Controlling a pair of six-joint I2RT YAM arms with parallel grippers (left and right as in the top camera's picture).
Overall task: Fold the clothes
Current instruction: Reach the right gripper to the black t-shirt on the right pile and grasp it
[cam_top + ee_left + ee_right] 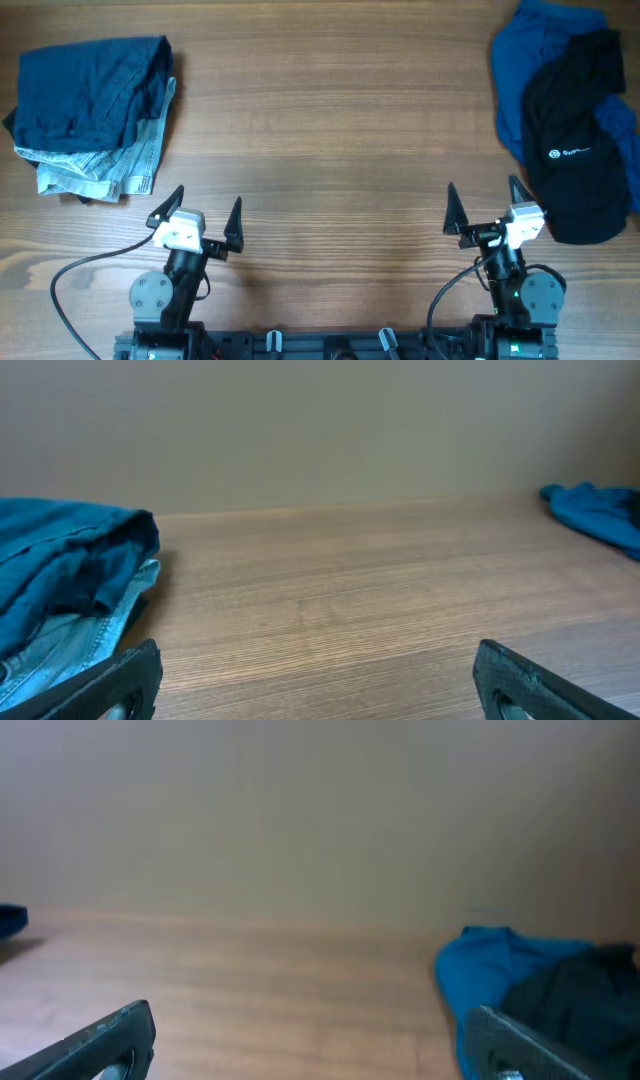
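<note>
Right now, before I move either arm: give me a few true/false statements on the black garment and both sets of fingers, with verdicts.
1. The black garment lies partly on a blue garment. True.
2. The right gripper grips the black garment. False: its fingers are open and empty, short of it.
3. The left gripper is open. True.
4. The black garment lies on the left arm's side of the table. False: it is on the right arm's side; a folded blue pile is on the left.
</note>
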